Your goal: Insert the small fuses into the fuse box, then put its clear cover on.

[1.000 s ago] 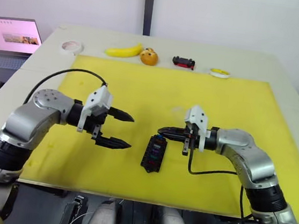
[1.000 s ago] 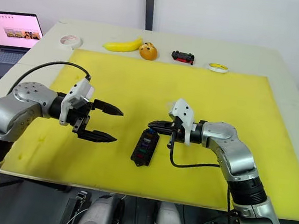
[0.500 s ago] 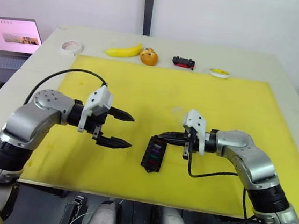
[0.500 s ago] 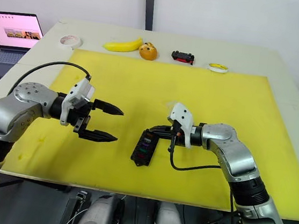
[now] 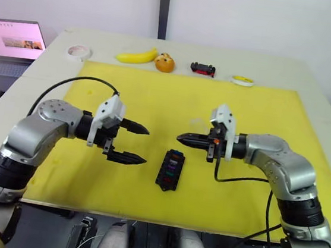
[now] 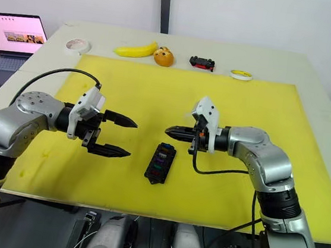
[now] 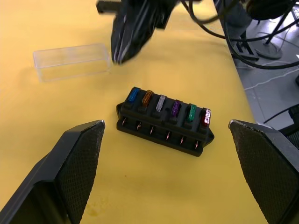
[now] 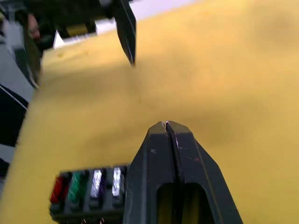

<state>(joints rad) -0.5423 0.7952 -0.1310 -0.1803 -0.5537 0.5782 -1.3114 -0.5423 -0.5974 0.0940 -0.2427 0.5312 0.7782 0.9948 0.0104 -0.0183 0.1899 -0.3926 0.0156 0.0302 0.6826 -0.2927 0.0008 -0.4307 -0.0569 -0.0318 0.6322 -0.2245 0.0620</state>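
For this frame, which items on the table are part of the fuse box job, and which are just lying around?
Part of the job:
- fuse box, on the yellow mat
- six small fuses, all seated in its slots
- clear cover, lying on the mat apart from the box

Lying about, along the table's far edge:
- banana
- orange
- toy car
- tape roll
- yellow ring
- laptop, off to the left

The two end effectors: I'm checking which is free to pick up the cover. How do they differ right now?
The left end effector is wide open; the right end effector is shut, holding nothing visible. The left hangs to the left of the fuse box; the right hangs above its far end, nearer the clear cover. Both hover over the yellow mat, tips pointing toward each other.
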